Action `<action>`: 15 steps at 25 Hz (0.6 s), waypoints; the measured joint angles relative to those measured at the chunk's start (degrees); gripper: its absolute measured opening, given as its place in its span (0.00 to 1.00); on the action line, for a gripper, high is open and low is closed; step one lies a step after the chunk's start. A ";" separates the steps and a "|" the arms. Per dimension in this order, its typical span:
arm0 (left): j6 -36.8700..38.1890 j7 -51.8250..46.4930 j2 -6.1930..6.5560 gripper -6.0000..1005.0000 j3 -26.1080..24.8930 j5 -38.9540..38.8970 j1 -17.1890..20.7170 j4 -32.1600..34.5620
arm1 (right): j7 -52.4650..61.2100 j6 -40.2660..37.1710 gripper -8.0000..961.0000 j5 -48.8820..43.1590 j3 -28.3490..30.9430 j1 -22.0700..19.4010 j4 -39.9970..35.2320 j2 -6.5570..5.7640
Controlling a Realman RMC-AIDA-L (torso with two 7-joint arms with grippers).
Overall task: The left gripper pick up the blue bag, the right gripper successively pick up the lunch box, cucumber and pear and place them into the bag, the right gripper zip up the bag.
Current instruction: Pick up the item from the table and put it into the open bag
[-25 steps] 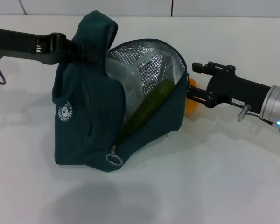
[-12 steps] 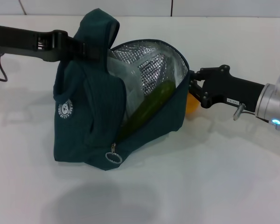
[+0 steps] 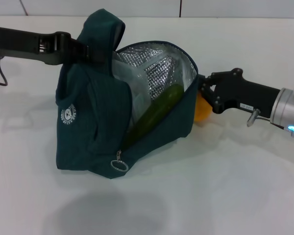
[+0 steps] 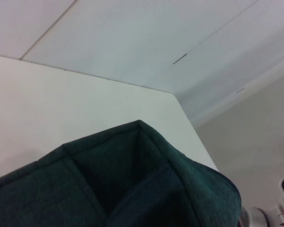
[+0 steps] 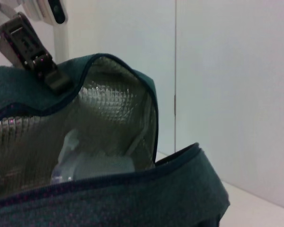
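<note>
right gripper (image 3: pixel 202 93) nearly shut beside pear (image 3: pixel 202 110) | just outside bag (image 3: pixel 103 122) rim, opening lies toward robot's left | left gripper (image 3: pixel 90 53) pinched on bag top

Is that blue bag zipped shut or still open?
Open. The blue bag gapes, showing its silver lining and the cucumber inside; the zipper ring hangs at the low end.

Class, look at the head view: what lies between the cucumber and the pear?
The blue bag's front wall separates them: the cucumber lies inside, the pear outside beside the right gripper.
</note>
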 joint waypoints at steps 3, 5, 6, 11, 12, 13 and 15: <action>0.00 0.00 0.00 0.04 -0.07 0.00 0.11 0.00 | 0.00 -1.86 0.05 0.35 1.54 -0.77 -0.19 -0.21; 0.01 0.00 -0.01 0.04 -0.07 -0.01 0.12 -0.02 | 0.00 -3.41 0.05 0.40 3.11 -1.50 -0.49 -0.39; 0.01 -0.04 0.00 0.04 -0.04 -0.02 0.12 -0.03 | 0.00 -4.26 0.05 0.39 3.89 -1.98 -0.63 -0.47; 0.08 -0.28 0.00 0.04 0.07 -0.03 -0.10 -0.08 | 0.53 -8.94 0.05 0.18 8.56 -3.66 -0.84 -0.75; 0.08 -0.29 0.00 0.04 0.07 -0.03 -0.11 -0.10 | 0.68 -10.00 0.05 0.18 9.51 -4.00 -0.84 -0.84; 0.09 -0.31 0.00 0.04 0.07 -0.03 -0.11 -0.12 | 0.88 -10.97 0.05 0.17 10.22 -4.29 -0.85 -0.92; 0.09 -0.35 0.00 0.04 0.07 -0.05 -0.11 -0.14 | 1.81 -12.79 0.05 0.20 11.86 -4.77 -0.93 -1.11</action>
